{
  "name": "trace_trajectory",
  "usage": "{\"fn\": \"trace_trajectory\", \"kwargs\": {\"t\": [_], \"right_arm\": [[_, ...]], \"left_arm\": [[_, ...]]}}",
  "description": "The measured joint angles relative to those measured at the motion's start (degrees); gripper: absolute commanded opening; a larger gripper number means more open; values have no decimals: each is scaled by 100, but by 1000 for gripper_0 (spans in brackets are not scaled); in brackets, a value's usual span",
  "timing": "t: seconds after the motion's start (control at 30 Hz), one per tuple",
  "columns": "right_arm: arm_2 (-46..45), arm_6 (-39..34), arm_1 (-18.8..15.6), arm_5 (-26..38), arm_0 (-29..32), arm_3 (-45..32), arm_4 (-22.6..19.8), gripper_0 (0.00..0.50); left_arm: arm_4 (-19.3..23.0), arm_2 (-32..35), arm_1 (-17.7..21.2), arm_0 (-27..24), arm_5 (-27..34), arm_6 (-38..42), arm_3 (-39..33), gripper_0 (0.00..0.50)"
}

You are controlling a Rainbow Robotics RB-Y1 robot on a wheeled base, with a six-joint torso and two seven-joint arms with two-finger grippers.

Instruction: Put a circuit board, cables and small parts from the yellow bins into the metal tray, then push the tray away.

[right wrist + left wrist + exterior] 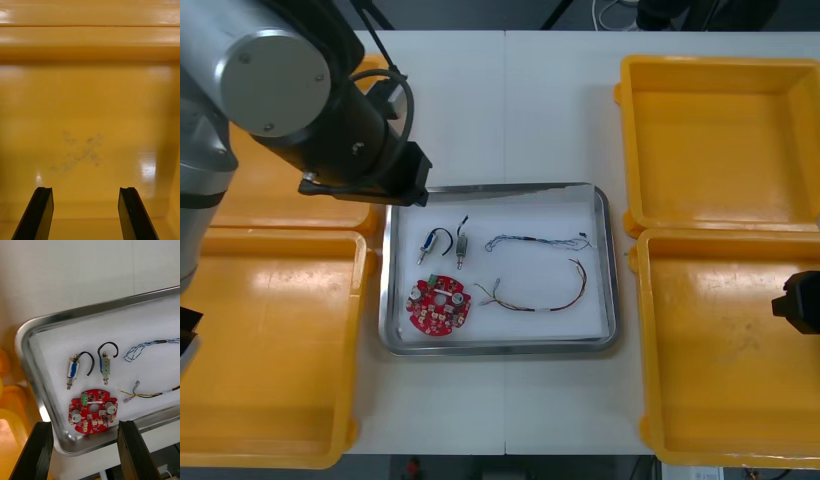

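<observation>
metal tray (pixel 500 346), white inside, holds the red circuit board (pixel 439 306) at its near left corner. two small metal parts (pixel 430 243) lie just beyond the board. the blue and white cable (pixel 538 241) and the red and yellow cable (pixel 540 300) lie toward its right side. the left gripper (pixel 84 423) hovers over the tray's far left corner, fingers apart and empty. the right gripper (pixel 85 188) hangs right of the tray over a yellow bin (pixel 725 400), fingers spread, holding nothing.

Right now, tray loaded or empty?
Loaded: metal tray holds circuit board, two small metal parts, two cables. Left pincer open by its corner; right pincer over yellow bin.
</observation>
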Motion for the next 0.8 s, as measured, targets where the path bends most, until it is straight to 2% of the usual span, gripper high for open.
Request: {"fn": "trace_trajectory", "kwargs": {"t": [0.13,0.3,0.43,0.57,0.7,0.8], "right_arm": [[0,0,-168,0,-17,0,-378,500],[85,0,-527,0,-163,0,-892,500],[343,-1,-857,0,-443,-1,-1314,500],[703,-2,-1062,0,-862,-2,-1734,500],[1248,-3,-1151,0,-1353,-2,-1854,500],[1809,-4,-1167,0,-1764,-10,-1854,500]], "left_arm": [[24,415,227,285,3,-590,-265,500],[75,966,502,777,7,-694,-386,500],[81,1475,716,1179,9,-847,-442,500],[86,1928,905,1542,10,-1539,-518,500],[103,2310,1000,1837,12,-2287,-626,500],[111,2584,1022,2073,12,-2388,-749,500]]}}
